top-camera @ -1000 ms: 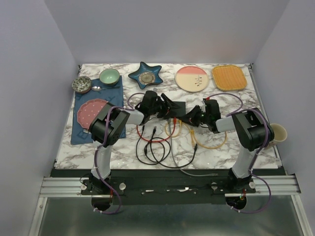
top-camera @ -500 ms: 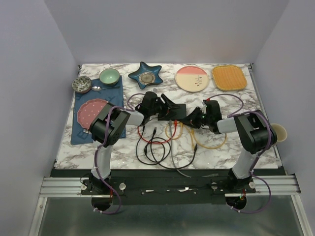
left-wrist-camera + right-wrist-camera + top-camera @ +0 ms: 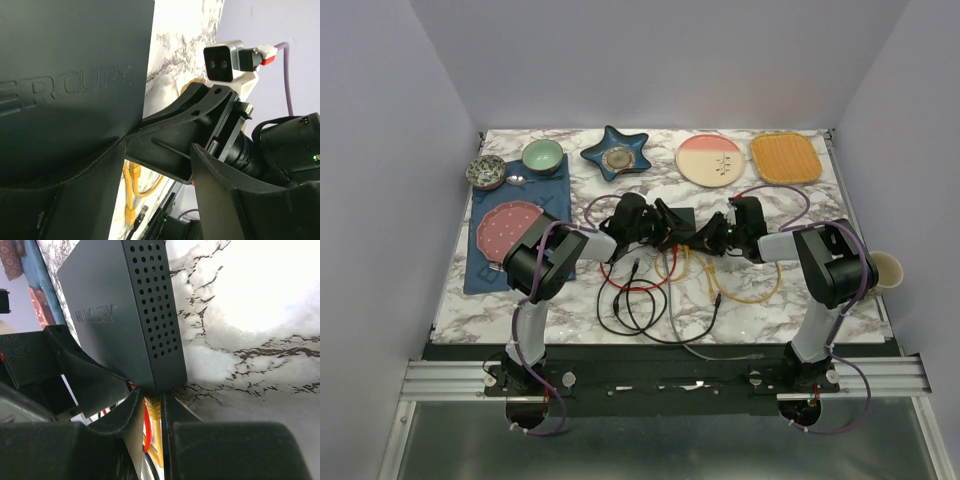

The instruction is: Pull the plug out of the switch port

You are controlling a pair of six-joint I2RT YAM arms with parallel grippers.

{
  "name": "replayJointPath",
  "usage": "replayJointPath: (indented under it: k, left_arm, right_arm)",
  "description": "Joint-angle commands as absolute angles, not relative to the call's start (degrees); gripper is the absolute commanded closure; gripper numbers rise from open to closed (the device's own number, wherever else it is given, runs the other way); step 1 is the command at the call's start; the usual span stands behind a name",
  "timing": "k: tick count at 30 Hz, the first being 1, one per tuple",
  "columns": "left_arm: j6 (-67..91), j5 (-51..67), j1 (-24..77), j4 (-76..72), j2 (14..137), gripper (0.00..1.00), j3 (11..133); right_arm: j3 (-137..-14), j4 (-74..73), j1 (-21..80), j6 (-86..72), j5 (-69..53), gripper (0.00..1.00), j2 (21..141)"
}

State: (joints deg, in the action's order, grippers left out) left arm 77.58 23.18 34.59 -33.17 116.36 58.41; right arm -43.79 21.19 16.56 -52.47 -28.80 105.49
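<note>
Matte-black perforated switch [image 3: 125, 315]; left tool [image 3: 155, 165] is open beside it, right tool [image 3: 152, 425] pinches yellow plug [image 3: 154, 412].

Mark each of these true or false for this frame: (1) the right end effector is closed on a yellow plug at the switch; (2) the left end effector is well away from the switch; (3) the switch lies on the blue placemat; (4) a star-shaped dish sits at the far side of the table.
1. The right end effector is closed on a yellow plug at the switch. True.
2. The left end effector is well away from the switch. False: its fingers are open beside the switch body.
3. The switch lies on the blue placemat. False: it is on bare marble mid-table.
4. A star-shaped dish sits at the far side. True.
</note>
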Motion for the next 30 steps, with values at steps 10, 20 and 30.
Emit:
replayJointPath:
  k: [10, 20, 30]
  left_arm:
    - [73.5, 20.3, 33.4, -21.7, 113.3, 0.31, 55.8]
    - [74.5, 18.4, 32.0, -20.4, 116.7, 0.31, 61.3]
    - [76.4, 18.2, 31.4, -24.3, 116.9, 0.31, 60.0]
  right_arm:
    - [-44.5, 18.5, 16.3, -49.7, -27.0, 0.99, 106.3]
    - [-39.0, 18.7, 17.4, -48.0, -31.2, 0.99, 105.0]
    - [-32.4, 16.6, 17.2, -47.5, -25.8, 0.99, 96.7]
